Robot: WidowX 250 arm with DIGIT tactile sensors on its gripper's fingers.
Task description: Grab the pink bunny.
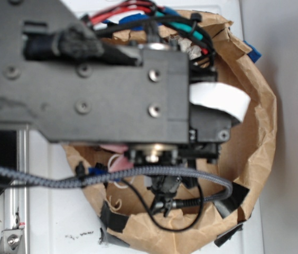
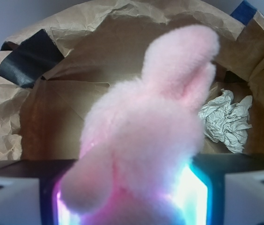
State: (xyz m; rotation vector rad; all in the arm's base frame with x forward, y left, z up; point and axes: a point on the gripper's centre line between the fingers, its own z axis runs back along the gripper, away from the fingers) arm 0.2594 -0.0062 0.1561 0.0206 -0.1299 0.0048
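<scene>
In the wrist view the pink bunny (image 2: pixel 146 136) fills the middle of the picture, a fluffy pink body with one long ear pointing up. It sits between the two lit pads of my gripper (image 2: pixel 129 192) and touches both, so the gripper is shut on it. In the exterior view the black arm (image 1: pixel 85 79) covers most of the scene. Only small bits of the pink bunny (image 1: pixel 120 164) show under the arm, inside the brown paper bag. The gripper's fingers are hidden there.
A brown paper bag (image 1: pixel 257 137) with rolled-down walls (image 2: pixel 52 108) surrounds the gripper. A crumpled white paper ball (image 2: pixel 225 119) lies on its floor at the right. Black tape (image 2: pixel 29 58) and blue tape (image 2: pixel 244 11) patch the rim. Cables (image 1: pixel 138 177) hang over the bag.
</scene>
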